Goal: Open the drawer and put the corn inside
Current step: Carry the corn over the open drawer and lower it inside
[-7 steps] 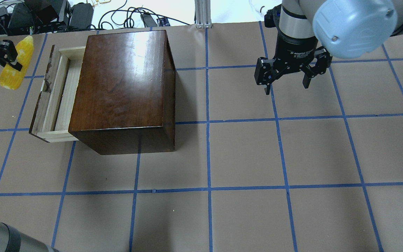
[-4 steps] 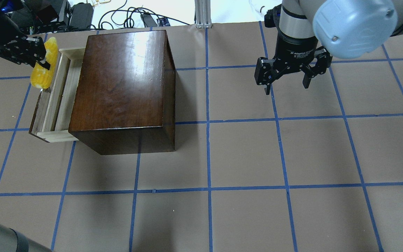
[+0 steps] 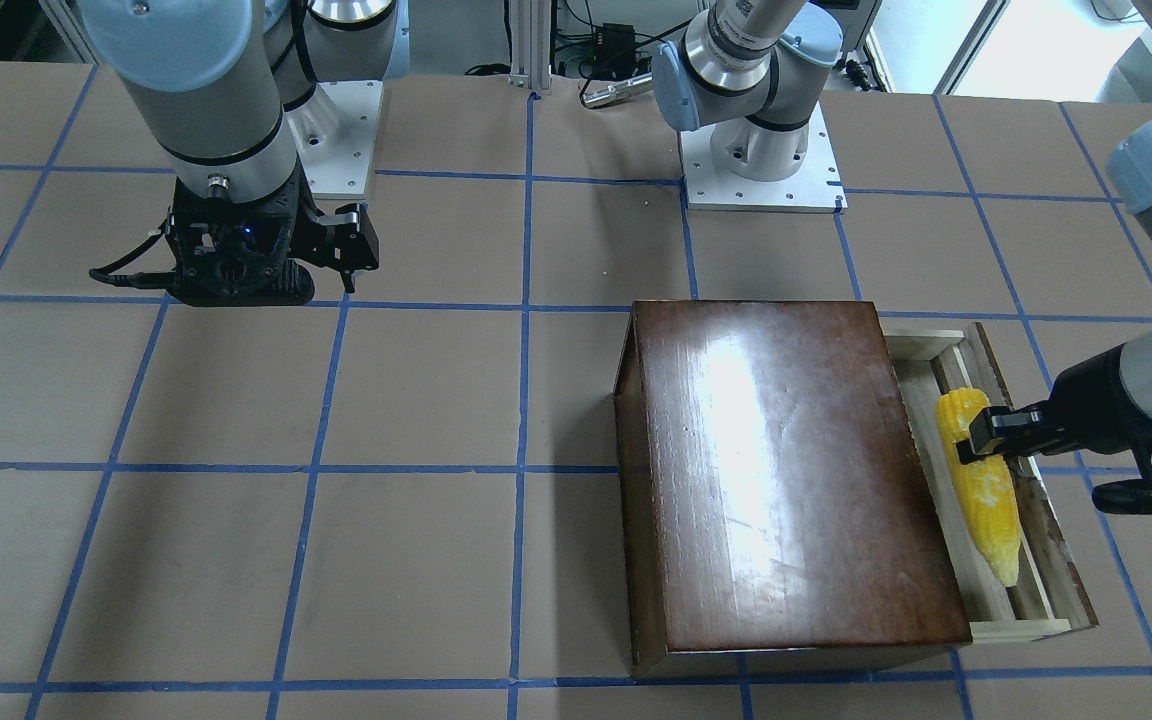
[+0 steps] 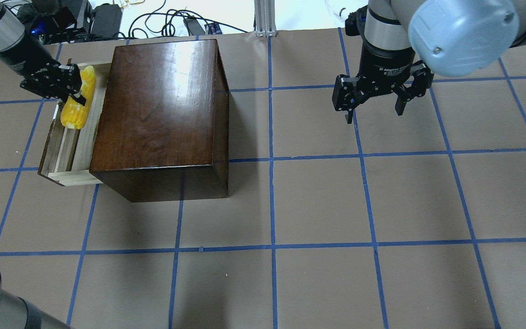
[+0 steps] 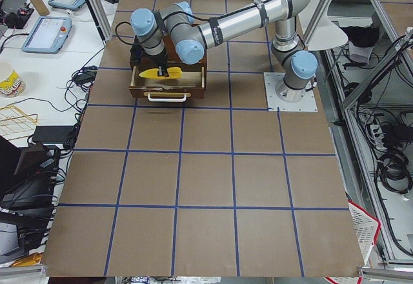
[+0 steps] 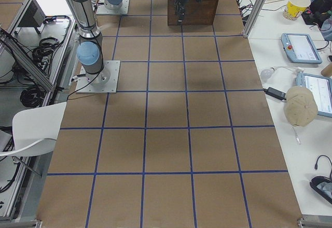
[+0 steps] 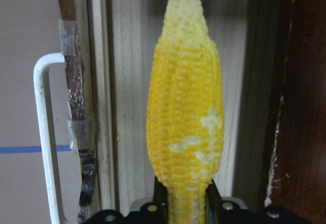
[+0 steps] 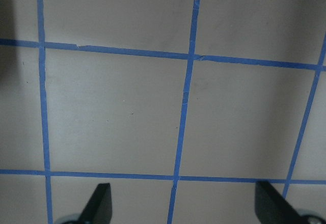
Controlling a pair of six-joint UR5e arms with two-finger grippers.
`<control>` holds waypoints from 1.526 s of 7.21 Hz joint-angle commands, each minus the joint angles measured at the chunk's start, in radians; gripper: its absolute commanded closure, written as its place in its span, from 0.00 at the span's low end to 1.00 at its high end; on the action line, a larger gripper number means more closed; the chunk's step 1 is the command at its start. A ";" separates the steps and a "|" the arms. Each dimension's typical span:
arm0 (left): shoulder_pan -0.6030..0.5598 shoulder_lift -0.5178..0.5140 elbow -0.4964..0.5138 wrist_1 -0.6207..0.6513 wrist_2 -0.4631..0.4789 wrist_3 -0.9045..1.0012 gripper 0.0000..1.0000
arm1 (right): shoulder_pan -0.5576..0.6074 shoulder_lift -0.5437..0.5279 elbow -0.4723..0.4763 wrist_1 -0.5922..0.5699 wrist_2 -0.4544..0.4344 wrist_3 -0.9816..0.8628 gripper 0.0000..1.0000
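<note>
The yellow corn (image 4: 79, 98) hangs over the pulled-out drawer (image 4: 64, 157) of the dark-brown wooden box (image 4: 162, 114). My left gripper (image 4: 76, 93) is shut on the corn's thick end and holds it lengthwise over the pale tray. In the front-facing view the corn (image 3: 986, 490) lies along the drawer (image 3: 1036, 590), with the left gripper (image 3: 976, 440) clamped on it. In the left wrist view the corn (image 7: 186, 117) points away, over the tray (image 7: 127, 81). My right gripper (image 4: 375, 105) is open and empty above the table, far right of the box.
A white handle (image 7: 43, 132) sits on the drawer's dark front panel (image 7: 71, 81). Cables and power bricks (image 4: 107, 18) lie beyond the table's far edge. An aluminium post (image 4: 263, 16) stands at the back centre. Blue tape lines grid the brown table (image 4: 318, 201).
My left gripper has carried the corn rightward from outside the drawer's front panel to above the open tray. The right arm has not moved.
</note>
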State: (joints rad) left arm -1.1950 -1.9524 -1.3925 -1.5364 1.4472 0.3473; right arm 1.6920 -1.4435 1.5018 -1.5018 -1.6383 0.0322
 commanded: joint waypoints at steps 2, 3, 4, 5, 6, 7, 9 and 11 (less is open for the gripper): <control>0.002 -0.034 -0.025 0.030 -0.002 0.001 1.00 | 0.000 0.000 0.000 0.000 0.000 0.000 0.00; 0.002 -0.049 -0.023 0.032 -0.005 0.001 0.88 | 0.000 0.000 0.000 0.000 0.000 0.000 0.00; 0.002 -0.052 -0.023 0.032 -0.025 -0.001 0.83 | 0.000 0.000 0.000 0.000 0.000 0.000 0.00; 0.002 -0.059 -0.023 0.032 -0.030 0.001 0.71 | 0.000 0.000 0.000 0.000 0.000 0.000 0.00; 0.002 -0.059 -0.022 0.032 -0.031 0.002 0.41 | 0.000 0.000 0.000 0.000 0.000 0.000 0.00; 0.005 -0.059 -0.023 0.032 -0.031 0.001 0.05 | 0.000 0.000 0.000 0.000 0.000 0.000 0.00; 0.009 -0.048 -0.017 0.019 -0.048 -0.002 0.00 | 0.000 0.000 0.000 0.000 0.000 0.000 0.00; 0.005 -0.025 -0.011 0.006 -0.048 -0.005 0.00 | 0.000 0.000 0.000 0.000 0.000 0.000 0.00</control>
State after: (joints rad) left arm -1.1876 -1.9909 -1.4081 -1.5214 1.4005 0.3446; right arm 1.6920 -1.4435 1.5018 -1.5018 -1.6383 0.0322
